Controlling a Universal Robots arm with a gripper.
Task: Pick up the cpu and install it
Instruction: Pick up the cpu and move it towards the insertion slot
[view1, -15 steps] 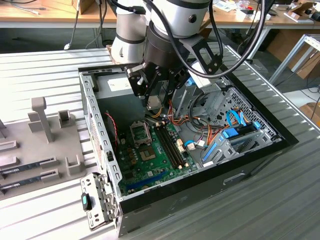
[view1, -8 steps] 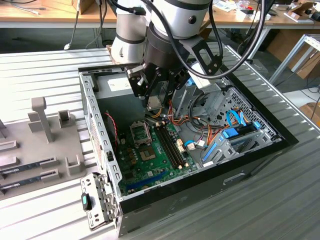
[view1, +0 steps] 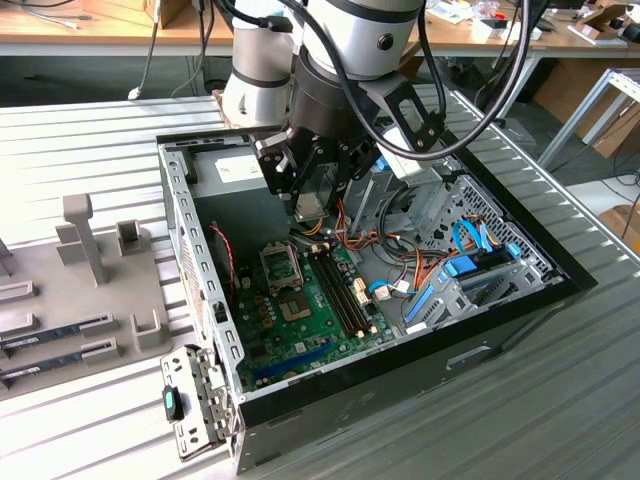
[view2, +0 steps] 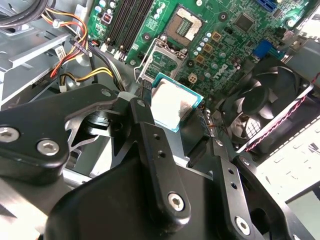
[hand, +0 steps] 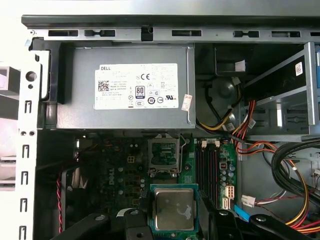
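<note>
My gripper (view1: 308, 208) hangs inside the open computer case (view1: 200, 280), shut on the cpu (view1: 309, 206), a small square chip with a silver top and green rim. Both wrist views show the cpu (view2: 172, 102) (hand: 174, 210) pinched at its two opposite edges between the black fingers (view2: 144, 97). It is held in the air above the motherboard (view1: 290, 330). The metal-framed socket (hand: 164, 155) lies below and slightly ahead of it. In the second wrist view the socket (view2: 187, 26) lies uncovered, its hinged plate (view2: 162, 62) swung up.
A grey power supply (hand: 130, 87) fills the case's far end. Memory slots (view1: 340, 290) run beside the socket, with orange and yellow cables (view1: 400, 260) and drive brackets (view1: 470, 280) beyond. A black fan (view2: 265, 100) sits near the socket. A grey fixture (view1: 60, 335) with memory sticks lies outside.
</note>
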